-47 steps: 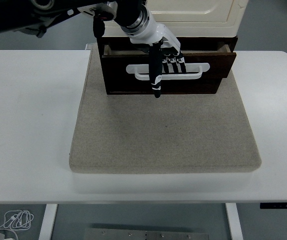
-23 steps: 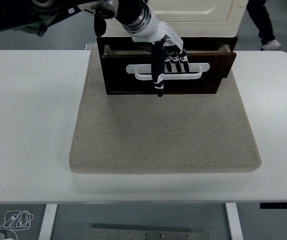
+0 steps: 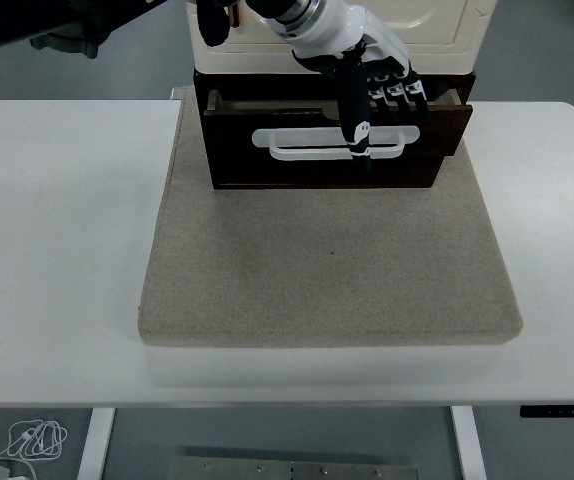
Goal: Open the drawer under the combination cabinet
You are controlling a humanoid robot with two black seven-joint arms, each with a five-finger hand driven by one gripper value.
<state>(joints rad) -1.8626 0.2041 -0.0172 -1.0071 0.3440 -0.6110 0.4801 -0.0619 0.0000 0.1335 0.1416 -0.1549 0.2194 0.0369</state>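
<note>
The combination cabinet [image 3: 407, 25] is cream on top, with a dark brown drawer [image 3: 267, 165] beneath it. The drawer is pulled partway out, its top gap showing, and it has a white loop handle [image 3: 287, 145] on its front. My left hand [image 3: 372, 95] reaches in from the top left and hovers over the right part of the drawer's top edge. Its fingers [image 3: 399, 88] are extended above the drawer rim, and the thumb points down in front of the handle's right part. It holds nothing. The right arm is out of view.
The cabinet stands at the back of a beige mat [image 3: 327, 270] on the white table [image 3: 57, 250]. White cables [image 3: 32, 438] lie on the floor at the bottom left.
My left hand has come off the handle's middle, risen and moved right to the drawer's upper right edge. The drawer stays partway out. A person seen at the top right is gone.
</note>
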